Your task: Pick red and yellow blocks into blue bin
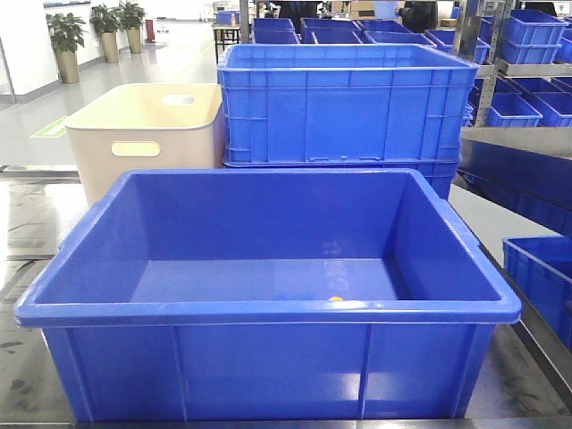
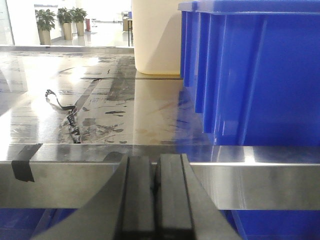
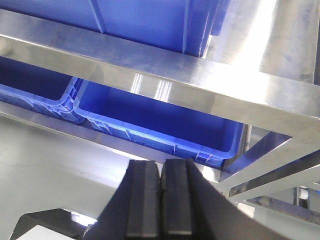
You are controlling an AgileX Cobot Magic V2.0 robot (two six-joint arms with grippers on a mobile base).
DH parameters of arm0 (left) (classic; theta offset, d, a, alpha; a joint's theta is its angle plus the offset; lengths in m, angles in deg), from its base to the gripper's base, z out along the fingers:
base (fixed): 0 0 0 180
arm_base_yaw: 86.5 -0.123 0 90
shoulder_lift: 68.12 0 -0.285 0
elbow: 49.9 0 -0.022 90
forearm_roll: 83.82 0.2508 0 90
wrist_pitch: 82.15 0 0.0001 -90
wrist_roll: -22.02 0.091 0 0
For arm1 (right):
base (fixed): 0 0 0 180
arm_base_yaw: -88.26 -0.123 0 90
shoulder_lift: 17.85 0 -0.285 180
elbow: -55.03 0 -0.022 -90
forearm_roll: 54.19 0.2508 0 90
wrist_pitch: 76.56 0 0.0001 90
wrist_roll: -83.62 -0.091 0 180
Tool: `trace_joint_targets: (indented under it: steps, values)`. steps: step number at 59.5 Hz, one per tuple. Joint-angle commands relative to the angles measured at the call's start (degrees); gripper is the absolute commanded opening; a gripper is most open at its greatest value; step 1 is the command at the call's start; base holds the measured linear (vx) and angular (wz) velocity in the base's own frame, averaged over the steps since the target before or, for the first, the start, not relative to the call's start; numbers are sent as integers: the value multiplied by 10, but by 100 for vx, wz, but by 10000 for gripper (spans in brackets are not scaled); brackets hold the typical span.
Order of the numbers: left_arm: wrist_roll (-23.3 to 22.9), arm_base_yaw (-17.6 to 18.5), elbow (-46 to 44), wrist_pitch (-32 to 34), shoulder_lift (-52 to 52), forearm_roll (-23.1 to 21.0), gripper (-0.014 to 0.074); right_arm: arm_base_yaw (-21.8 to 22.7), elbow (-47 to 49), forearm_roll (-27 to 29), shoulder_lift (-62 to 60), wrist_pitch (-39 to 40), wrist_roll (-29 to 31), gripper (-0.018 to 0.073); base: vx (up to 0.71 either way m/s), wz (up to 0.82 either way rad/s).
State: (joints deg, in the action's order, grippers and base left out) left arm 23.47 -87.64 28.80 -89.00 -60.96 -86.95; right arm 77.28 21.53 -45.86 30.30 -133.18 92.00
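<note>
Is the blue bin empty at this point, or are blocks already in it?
Almost empty: the blue bin shows a bare floor except one small yellow-orange speck by the near wall, too small to identify. No red block shows.

A blue bin [image 1: 268,313] fills the foreground, with a small orange-yellow speck [image 1: 335,299] on its floor near the front wall. Behind it a cream tub [image 1: 143,134] stands just beside stacked blue crates [image 1: 344,107]. No hand shows, so places cannot be given relative to one.
</note>
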Motion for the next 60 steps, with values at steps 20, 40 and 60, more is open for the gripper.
trace_joint_targets:
  steps: [20, 40, 60]
  values:
    - [-4, -1, -10, 52, -10, -6, -7, 13, 14, -4, -25, 33, 20, -10, 0, 0]
    - [-4, -1, -10, 52, -10, -6, -7, 128, -152, 1, -222, 349, 78, -10, 0, 0]
    - [-4, -1, -10, 52, -10, -6, -7, 138, -357, 0, -367, 504, 78, -10, 0, 0]
